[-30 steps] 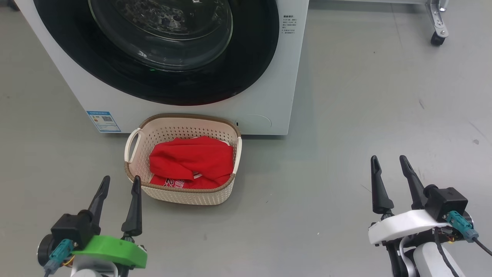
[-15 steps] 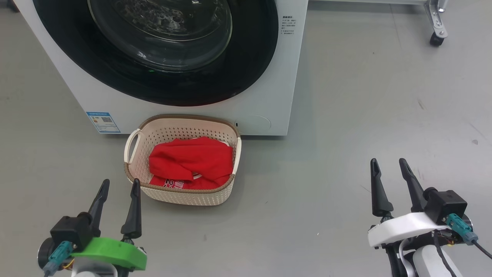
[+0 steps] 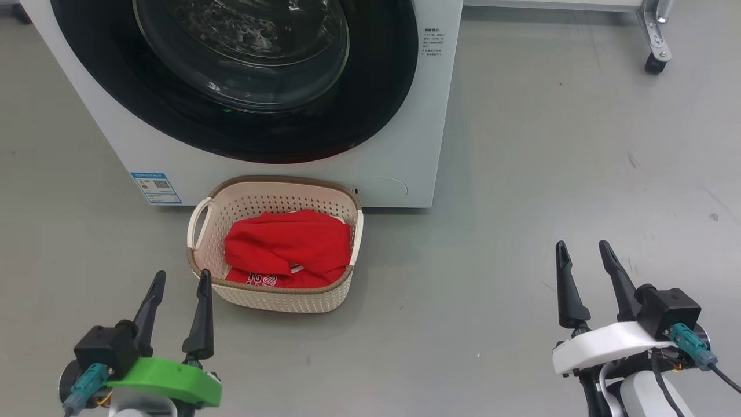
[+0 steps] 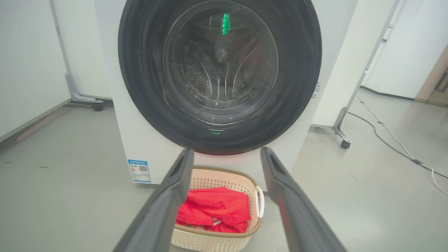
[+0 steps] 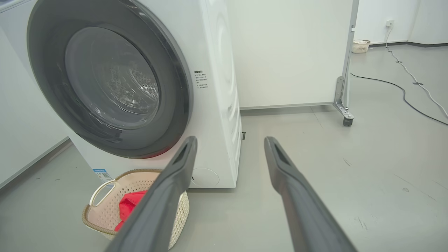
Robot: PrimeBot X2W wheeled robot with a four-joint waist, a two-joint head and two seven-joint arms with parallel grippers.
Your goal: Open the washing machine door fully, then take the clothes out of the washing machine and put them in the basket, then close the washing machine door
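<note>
Closest to me, the left gripper (image 3: 181, 275) and the right gripper (image 3: 582, 244) are held well above the floor, well apart from each other. Each has its two dark fingers spread and nothing between them. The left one sits higher than the basket (image 3: 278, 298) without touching it.

The basket stands on the floor right up against the foot of the washing machine (image 3: 405, 145), and the red clothes (image 3: 286, 246) lie bunched inside it, white lettering showing at the near edge.

Behind it, the washing machine door (image 3: 376, 87) looks shut, its black rim lying flush with the white front. Through the glass the steel drum seems empty. By that, I'd say all three steps are done and nothing is left but for the arms to rest.

The grey floor (image 3: 521, 202) is smooth and faintly scuffed. Farther back stands a white partition (image 5: 287, 52) on a caster (image 5: 347, 121), with a cable (image 5: 402, 91) trailing towards the wall.
</note>
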